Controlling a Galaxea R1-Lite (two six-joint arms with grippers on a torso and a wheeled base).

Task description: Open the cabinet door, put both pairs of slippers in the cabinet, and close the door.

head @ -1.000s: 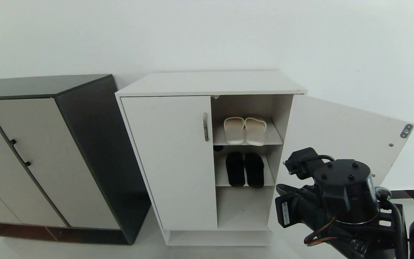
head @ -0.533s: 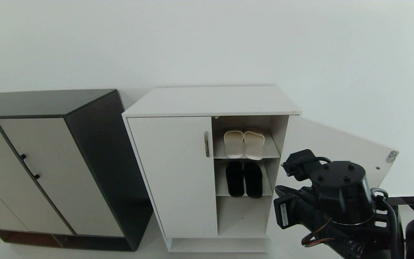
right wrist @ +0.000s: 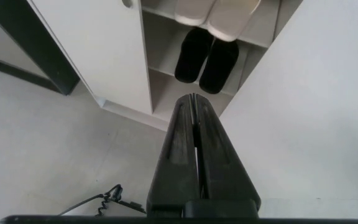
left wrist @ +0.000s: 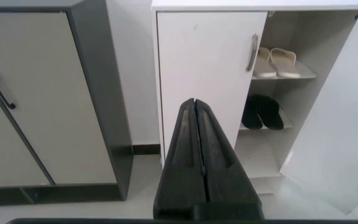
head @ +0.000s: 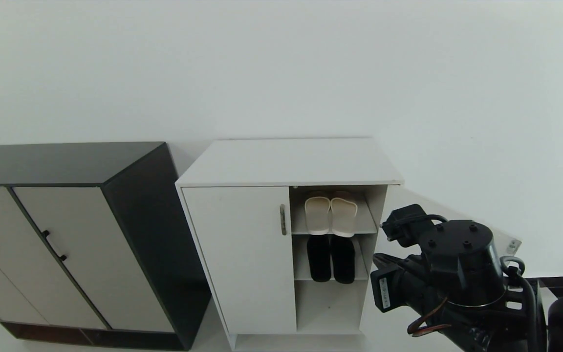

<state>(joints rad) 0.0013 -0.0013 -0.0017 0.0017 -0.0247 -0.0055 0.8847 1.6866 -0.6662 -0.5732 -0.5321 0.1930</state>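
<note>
My left gripper [left wrist: 195,106] and right gripper [right wrist: 194,102] are pressed shut and empty, since the white slippers [head: 330,215] and black slippers [head: 330,258] sit shelved in the cabinet [head: 291,161] at twelve o'clock. The door [right wrist: 303,112] stands open toward two o'clock, probably needing my right gripper's push.

The open right door [left wrist: 337,130] leaves the shelves [head: 367,226] reachable from the front; the shut left door [head: 237,254] blocks that half.
</note>
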